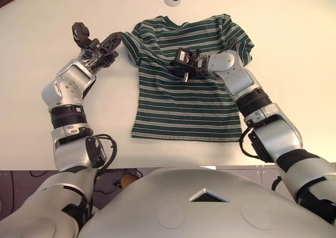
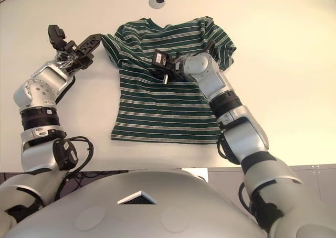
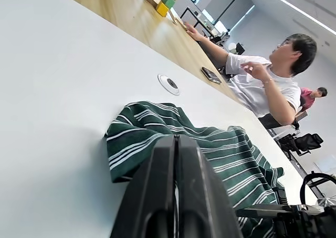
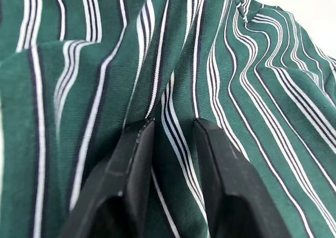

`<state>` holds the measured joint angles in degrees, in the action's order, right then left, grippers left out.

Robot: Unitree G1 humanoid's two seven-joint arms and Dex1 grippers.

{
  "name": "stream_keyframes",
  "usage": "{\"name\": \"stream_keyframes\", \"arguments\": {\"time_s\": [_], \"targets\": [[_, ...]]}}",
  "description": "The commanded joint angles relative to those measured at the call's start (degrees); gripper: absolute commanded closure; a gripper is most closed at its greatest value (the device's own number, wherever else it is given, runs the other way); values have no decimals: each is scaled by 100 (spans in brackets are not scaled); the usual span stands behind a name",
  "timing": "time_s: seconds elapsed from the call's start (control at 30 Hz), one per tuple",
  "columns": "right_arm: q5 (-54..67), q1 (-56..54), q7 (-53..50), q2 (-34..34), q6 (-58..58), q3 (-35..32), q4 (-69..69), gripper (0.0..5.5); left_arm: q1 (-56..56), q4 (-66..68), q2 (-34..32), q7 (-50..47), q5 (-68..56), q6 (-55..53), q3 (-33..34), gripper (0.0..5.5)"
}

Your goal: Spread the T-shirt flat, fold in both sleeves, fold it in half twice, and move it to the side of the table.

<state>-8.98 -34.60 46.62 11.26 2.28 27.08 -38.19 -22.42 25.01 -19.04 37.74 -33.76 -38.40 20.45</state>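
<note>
- Green-striped T-shirt [image 1: 184, 101] lies mid-tabletop [image 1: 294, 65], and the spreading looks nearly done.
- Left gripper [image 1: 118, 38], fingers pressed together, sits by the ten o'clock sleeve [image 1: 131, 46]. Next, I judge: pinch it and fold it inward.
- Right gripper [image 4: 173, 123], narrowly parted, is over the chest.
- No readable print.

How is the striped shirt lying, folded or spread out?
Spread out, not folded in half: the T-shirt lies open on the table, one sleeve out flat, the other bunched.
</note>
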Motion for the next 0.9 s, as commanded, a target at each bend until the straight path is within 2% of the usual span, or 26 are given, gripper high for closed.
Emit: {"name": "stream_keyframes", "arguments": {"time_s": [0.03, 0.3, 0.47, 0.53, 0.7, 0.83, 0.9], "targets": [[-268, 292, 16, 76, 259, 149, -360, 411, -17, -205, 133, -161, 162, -17, -314, 548], [-272, 340, -3, 33, 270, 178, -372, 411, -179, -1130, 438, -439, 1398, 40, -2304, 548], [-270, 358, -34, 0, 299, 187, -359, 411, -353, -905, 741, -595, 2020, 84, -3136, 548], [-270, 351, -39, -4, 306, 184, -355, 411, -378, -755, 820, -716, 2165, 102, -3199, 548], [-242, 321, -130, -5, 318, 92, -349, 411, -246, -724, 837, -830, 2342, 212, -3190, 477], [486, 302, -2, 79, 942, -679, 202, 411, -40, -1890, 759, -567, 1857, 519, -2755, 460], [1020, 212, -47, 125, 1610, -1300, 616, 411, 61, -2597, 610, -534, 1668, 577, -2486, 460]]}}
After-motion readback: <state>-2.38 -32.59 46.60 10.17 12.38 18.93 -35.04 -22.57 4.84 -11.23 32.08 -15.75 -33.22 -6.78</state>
